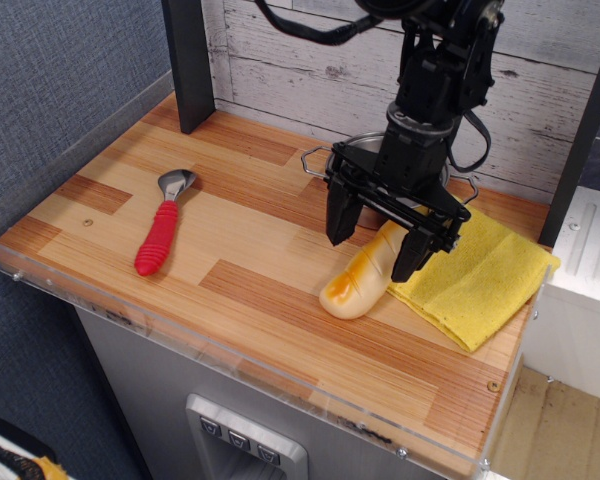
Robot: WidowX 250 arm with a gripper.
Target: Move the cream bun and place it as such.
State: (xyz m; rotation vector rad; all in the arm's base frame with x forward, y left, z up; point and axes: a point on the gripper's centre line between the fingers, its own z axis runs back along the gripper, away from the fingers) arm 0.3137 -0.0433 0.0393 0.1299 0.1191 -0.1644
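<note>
Clear guard (230,352) runs along the near edge of the wooden table (250,290). On the left, a red-handled scoop (161,232) lies flat, metal head pointing away toward the back, well apart from everything else. Right of centre, the bun (363,280) lies on the wood, its rounded pale end nearest, its orange-topped length running back and to the right; its far end meets the left edge of the yellow cloth (480,275), which lies folded at the right side of the table. Gripper (374,239) hangs over the far part of the bun, fingers spread wide: one black finger (339,214) to the bun's left, clear of it, the other down at the bun's right side, at the cloth's edge. Whether that second finger touches the bun, cannot tell. Nothing is pinched. Behind the gripper, a metal pot (347,160) with a wire handle sits partly hidden by the arm. Further back, a dark post (188,62) stands at the left, against a whitewashed plank wall (300,60).
</note>
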